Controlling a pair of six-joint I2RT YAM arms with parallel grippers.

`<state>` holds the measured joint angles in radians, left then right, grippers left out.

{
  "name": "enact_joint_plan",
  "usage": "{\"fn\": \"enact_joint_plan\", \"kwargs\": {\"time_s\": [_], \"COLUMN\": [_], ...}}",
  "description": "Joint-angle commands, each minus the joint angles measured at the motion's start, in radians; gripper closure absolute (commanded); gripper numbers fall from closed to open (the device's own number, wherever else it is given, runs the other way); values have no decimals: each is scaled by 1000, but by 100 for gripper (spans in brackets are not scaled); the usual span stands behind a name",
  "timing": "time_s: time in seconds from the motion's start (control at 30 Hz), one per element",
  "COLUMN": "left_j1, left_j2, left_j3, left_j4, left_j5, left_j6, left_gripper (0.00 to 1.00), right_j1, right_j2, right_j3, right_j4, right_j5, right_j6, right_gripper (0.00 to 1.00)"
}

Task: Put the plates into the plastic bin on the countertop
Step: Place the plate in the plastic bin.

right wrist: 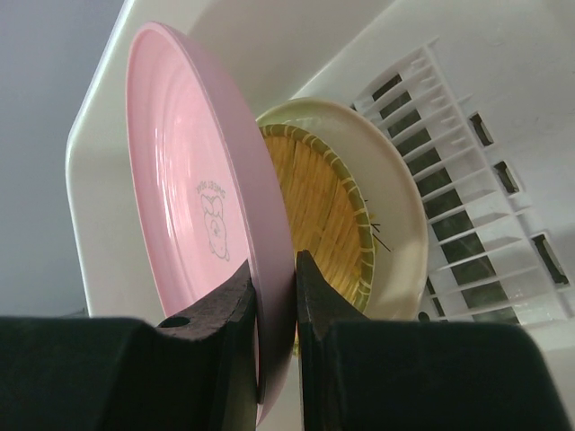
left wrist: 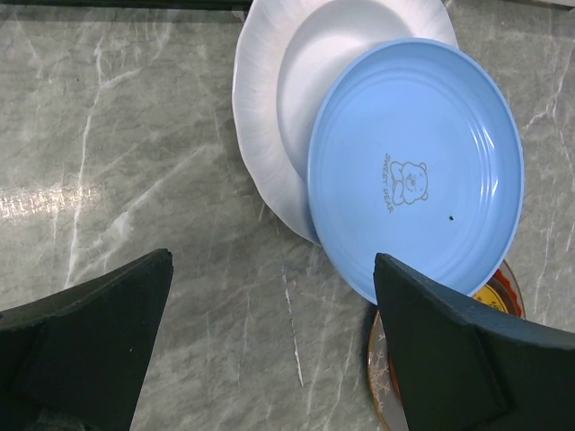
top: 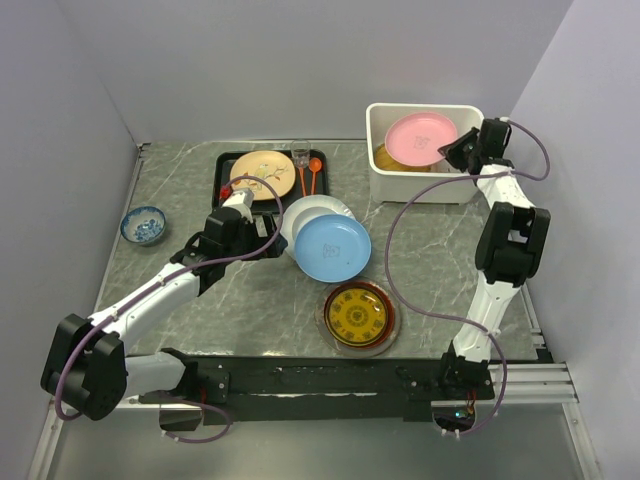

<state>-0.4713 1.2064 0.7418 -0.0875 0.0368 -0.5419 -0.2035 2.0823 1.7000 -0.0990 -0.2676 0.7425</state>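
My right gripper [top: 455,152] is shut on the rim of a pink plate [top: 420,136] and holds it tilted over the white plastic bin [top: 420,188]. In the right wrist view the fingers [right wrist: 235,305] pinch the pink plate [right wrist: 189,180] on edge, in front of a cream plate with a woven yellow centre [right wrist: 395,206] inside the bin [right wrist: 485,108]. A blue plate [top: 333,247] lies partly on a white plate [top: 312,212] mid-counter. My left gripper [top: 272,234] is open and empty just left of them, above the countertop [left wrist: 135,162]. The blue plate [left wrist: 418,171] lies beyond its open jaws.
A gold-patterned dark red plate [top: 357,316] sits near the front. A cream floral plate [top: 262,172] lies on a black tray [top: 225,165] with red utensils [top: 308,176]. A small blue-patterned bowl [top: 143,224] stands at the far left. Grey walls enclose three sides.
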Motion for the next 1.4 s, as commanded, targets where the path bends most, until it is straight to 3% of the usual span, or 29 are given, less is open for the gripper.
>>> {"fn": "enact_joint_plan", "kwargs": {"time_s": [0.0, 0.1, 0.27, 0.47, 0.63, 0.8, 1.0, 1.2, 1.37], "left_j1": [-4, -6, -6, -7, -9, -12, -15, -18, -21], "left_j2": [5, 13, 16, 13, 24, 19, 16, -2, -22], "left_j3": [50, 53, 57, 54, 60, 57, 53, 50, 42], "left_j4": [32, 35, 31, 29, 26, 29, 29, 26, 26], "left_j5": [15, 21, 22, 25, 23, 21, 25, 23, 17], "left_j6": [14, 13, 17, 17, 17, 16, 11, 10, 7], "left_gripper": [1, 1, 1, 1, 1, 1, 1, 1, 1], "right_j1": [-1, 3, 7, 12, 12, 12, 13, 16, 29], "right_j2": [28, 51, 96, 105, 105, 82, 15, -143, -273], "right_j3": [91, 118, 173, 174, 168, 159, 124, -22, -82], "right_j4": [25, 22, -15, -16, -15, -27, -30, 73, 137], "right_j5": [-21, -45, -70, -73, -71, -53, 25, 149, 139], "right_j6": [-8, -12, -17, -20, -28, -38, -51, -34, -22], "right_gripper": [97, 93, 72, 58, 53, 42, 26, 19, 17]}}
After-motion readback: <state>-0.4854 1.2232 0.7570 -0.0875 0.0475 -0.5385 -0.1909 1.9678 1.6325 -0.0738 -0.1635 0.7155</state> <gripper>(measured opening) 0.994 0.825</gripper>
